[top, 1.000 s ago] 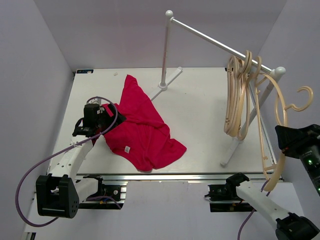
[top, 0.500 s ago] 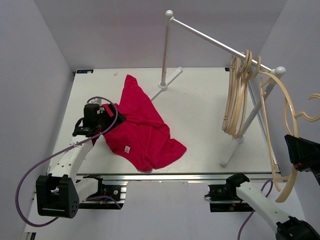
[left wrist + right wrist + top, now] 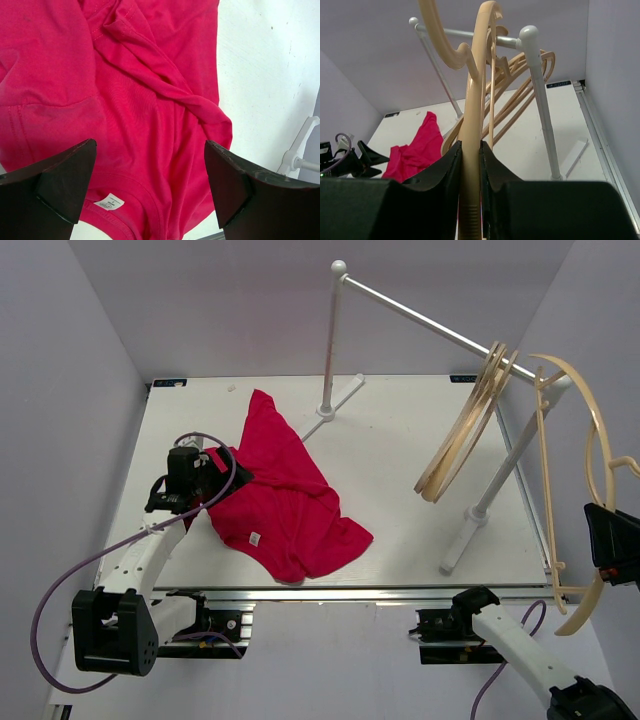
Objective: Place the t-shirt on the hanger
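I have the right gripper (image 3: 470,155) clamped on the hanger (image 3: 477,90). In the right wrist view its two dark fingers press against both sides of the pale wooden shaft, which runs up the middle of the frame to the hook near the top edge. In the overhead view that hanger is at the far right edge of the frame, standing roughly upright, off the rail and to the right of the table (image 3: 400,470). The other hangers (image 3: 462,435) hang in a bunch near the right end of the white rail (image 3: 420,320), tilted down toward the centre of the frame. The t-shirt (image 3: 285,500) lies crumpled on the table in the left half of the overhead view. One narrow part reaches up toward the rack's left post and the wider part spreads toward the bottom edge of the table. Its small white label (image 3: 109,202) faces up, low in the left wrist view and between the finger tips. My left gripper (image 3: 150,165) is spread wide with nothing between its fingers. Both dark tips sit at the bottom corners of the wrist view, with red cloth filling most of the space between them. From overhead it sits at the left edge of the shirt, in the left part of the frame. The fingers hang clear above the fabric. The shirt and the held hanger are well apart, on opposite sides of the overhead frame.
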{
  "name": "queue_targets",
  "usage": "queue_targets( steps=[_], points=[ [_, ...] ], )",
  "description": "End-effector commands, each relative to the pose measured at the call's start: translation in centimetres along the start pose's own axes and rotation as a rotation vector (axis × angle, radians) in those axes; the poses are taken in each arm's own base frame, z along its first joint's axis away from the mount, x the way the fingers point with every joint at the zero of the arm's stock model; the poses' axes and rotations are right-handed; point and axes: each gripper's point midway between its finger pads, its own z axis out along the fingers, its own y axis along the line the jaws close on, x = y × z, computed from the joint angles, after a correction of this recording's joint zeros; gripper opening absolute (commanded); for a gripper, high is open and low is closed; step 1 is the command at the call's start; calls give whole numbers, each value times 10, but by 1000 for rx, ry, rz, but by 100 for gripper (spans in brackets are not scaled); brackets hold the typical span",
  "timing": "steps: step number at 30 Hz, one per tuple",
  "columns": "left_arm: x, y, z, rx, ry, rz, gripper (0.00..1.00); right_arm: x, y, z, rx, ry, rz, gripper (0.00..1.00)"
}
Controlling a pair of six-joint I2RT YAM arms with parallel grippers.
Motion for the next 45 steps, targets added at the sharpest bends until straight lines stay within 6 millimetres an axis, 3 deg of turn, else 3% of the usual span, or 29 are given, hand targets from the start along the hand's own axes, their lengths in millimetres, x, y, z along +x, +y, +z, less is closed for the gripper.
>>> queue_targets(
  steps=[1, 3, 4, 5, 7, 9, 10, 13, 15, 20, 21, 23, 25, 26, 27, 28, 30, 31, 34, 35, 39, 45],
  points=[
    [1, -3, 4, 26, 7, 4, 98, -27, 9, -1, -35, -112, -4, 0],
    [3, -3, 5, 26, 17, 2, 98, -22, 19, 10, -76, -83, -17, 0],
    [4, -3, 5, 28, 16, 2, 98, -15, 27, 25, -101, -62, -28, 0],
    [5, -3, 6, 34, 20, 0, 98, -8, 43, 33, -181, -33, -39, 0],
    [7, -2, 6, 33, 23, -3, 98, 12, 60, 69, -235, 41, -66, 0],
    [8, -2, 3, 34, 22, -2, 98, 37, 82, 91, -338, 142, -83, 0],
    [9, -1, 2, 32, 20, -2, 98, 56, 91, 114, -367, 211, -88, 0],
    [13, -6, -7, 62, 16, 6, 98, 71, 123, 137, -537, 251, -103, 0],
    [16, -4, -12, 46, 3, 5, 98, 71, 142, 141, -646, 243, -99, 0],
    [32, 37, -22, -147, -18, -44, 98, 129, 167, 159, -846, 409, -64, 0],
    [37, 45, -28, -186, -17, -58, 98, 152, 168, 162, -861, 466, -53, 0],
    [37, 68, -34, -293, -59, -68, 98, 171, 172, 172, -853, 481, -72, 0],
    [49, 86, -37, -364, -46, -87, 93, 196, 195, 164, -907, 525, -103, 0],
    [54, 89, -38, -373, -30, -97, 90, 204, 198, 170, -862, 515, -141, 0],
    [65, 94, -36, -384, -3, -114, 87, 214, 217, 154, -925, 536, -158, 0],
    [70, 98, -35, -389, 6, -126, 82, 228, 223, 157, -919, 571, -168, 0],
    [80, 113, -34, -441, 9, -146, 81, 242, 228, 156, -910, 615, -161, 0],
    [82, 116, -34, -455, 7, -151, 80, 256, 228, 158, -900, 644, -164, 0],
    [80, 119, -33, -476, 2, -152, 73, 273, 225, 156, -887, 669, -169, 0],
    [79, 119, -33, -475, -1, -148, 67, 275, 223, 155, -886, 670, -170, 0],
    [84, 122, -26, -461, 3, -134, 62, 278, 214, 147, -872, 657, -151, 0],
    [88, 126, -16, -479, 38, -123, 40, 288, 196, 132, -846, 682, -135, 0]
  ],
)
